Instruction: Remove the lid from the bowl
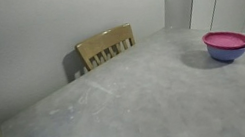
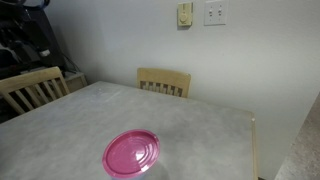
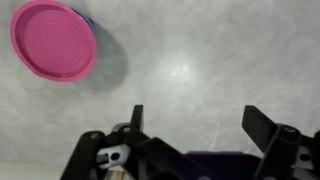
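Note:
The magenta-pink lid [image 1: 226, 38] lies flat on top of the light-blue bowl [image 1: 229, 54], which stands on the grey table at the right in an exterior view. The lid also shows in an exterior view [image 2: 131, 153], where it covers the bowl almost fully. In the wrist view the lid [image 3: 53, 41] is at the top left, with a sliver of the bowl [image 3: 84, 17] at its edge. My gripper [image 3: 196, 118] is open and empty, above bare table to the right of the lid. It shows in only one exterior view, at the upper left.
The grey table [image 1: 118, 100] has its edges near the frame bottom. A wooden chair [image 1: 107, 47] stands at the far side by the wall; it also shows in an exterior view [image 2: 164, 81]. Another wooden chair [image 2: 30, 88] is at the table's side.

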Tool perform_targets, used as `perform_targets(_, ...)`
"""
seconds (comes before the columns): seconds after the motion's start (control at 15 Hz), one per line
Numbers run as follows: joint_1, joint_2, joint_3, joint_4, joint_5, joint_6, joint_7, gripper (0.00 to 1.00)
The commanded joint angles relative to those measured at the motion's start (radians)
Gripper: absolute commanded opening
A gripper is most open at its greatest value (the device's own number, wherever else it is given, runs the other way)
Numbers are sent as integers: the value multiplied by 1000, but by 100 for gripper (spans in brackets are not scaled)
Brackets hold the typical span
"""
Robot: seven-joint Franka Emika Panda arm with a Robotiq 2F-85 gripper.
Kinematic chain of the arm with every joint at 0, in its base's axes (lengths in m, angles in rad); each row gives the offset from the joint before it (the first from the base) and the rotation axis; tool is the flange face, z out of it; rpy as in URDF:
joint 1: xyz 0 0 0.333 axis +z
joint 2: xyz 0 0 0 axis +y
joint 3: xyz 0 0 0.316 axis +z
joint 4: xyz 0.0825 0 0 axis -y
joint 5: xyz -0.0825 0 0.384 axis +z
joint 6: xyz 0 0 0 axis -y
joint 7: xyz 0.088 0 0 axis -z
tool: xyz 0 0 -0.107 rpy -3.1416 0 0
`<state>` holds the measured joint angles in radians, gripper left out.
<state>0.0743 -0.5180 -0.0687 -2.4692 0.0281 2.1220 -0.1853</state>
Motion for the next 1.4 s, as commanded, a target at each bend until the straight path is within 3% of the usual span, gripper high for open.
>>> perform_targets(0.0, -28, 144, -35, 53, 29, 61, -16, 100)
perform_targets(0.53, -63, 355, -74, 52, 132, 186, -13, 100)
perform_targets(0.6, -64, 309, -55, 43, 103, 161, -3, 100)
perform_targets(0.93, -65, 315, -48, 44, 104, 164, -2, 100)
perform_targets(1.33, -118, 361, -58, 27, 0, 250, 48, 100)
